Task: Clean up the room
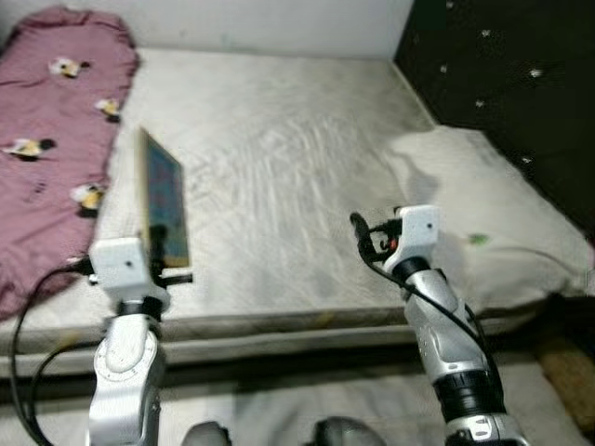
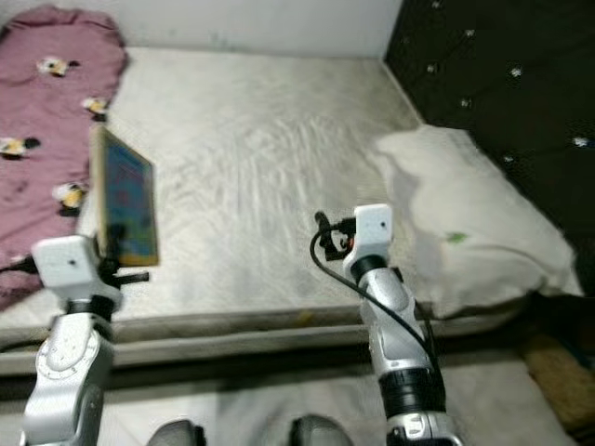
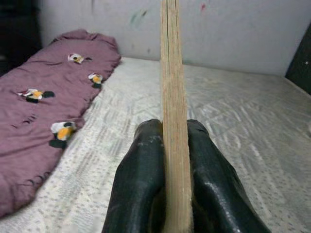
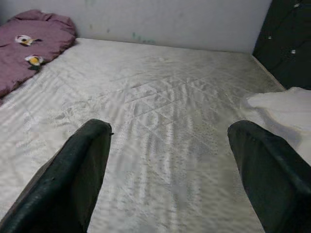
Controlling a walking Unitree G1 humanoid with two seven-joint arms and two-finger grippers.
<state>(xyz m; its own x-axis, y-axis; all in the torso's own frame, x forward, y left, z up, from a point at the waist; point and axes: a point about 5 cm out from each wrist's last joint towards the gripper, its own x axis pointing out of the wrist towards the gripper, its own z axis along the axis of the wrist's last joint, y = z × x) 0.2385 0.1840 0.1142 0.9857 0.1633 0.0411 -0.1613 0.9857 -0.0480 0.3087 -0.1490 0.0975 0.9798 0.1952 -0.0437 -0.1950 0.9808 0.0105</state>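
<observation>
Pinching an upright board (image 1: 164,198), the left pincer (image 3: 167,160) hovers above the bed (image 1: 279,158); blanket (image 1: 46,139) at ten o'clock, pillow (image 1: 465,214) at two, right pincer (image 4: 170,170) spread.

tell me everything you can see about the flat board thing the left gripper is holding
The board is a thin, flat rectangular panel with pale wooden edges and a bluish, colourfully printed face, blurred here. It stands on edge, raised above the white mattress, its face turned toward the robot's right. The left gripper is shut on its lower end, one black finger pressed on each side. Nothing else touches it.
</observation>
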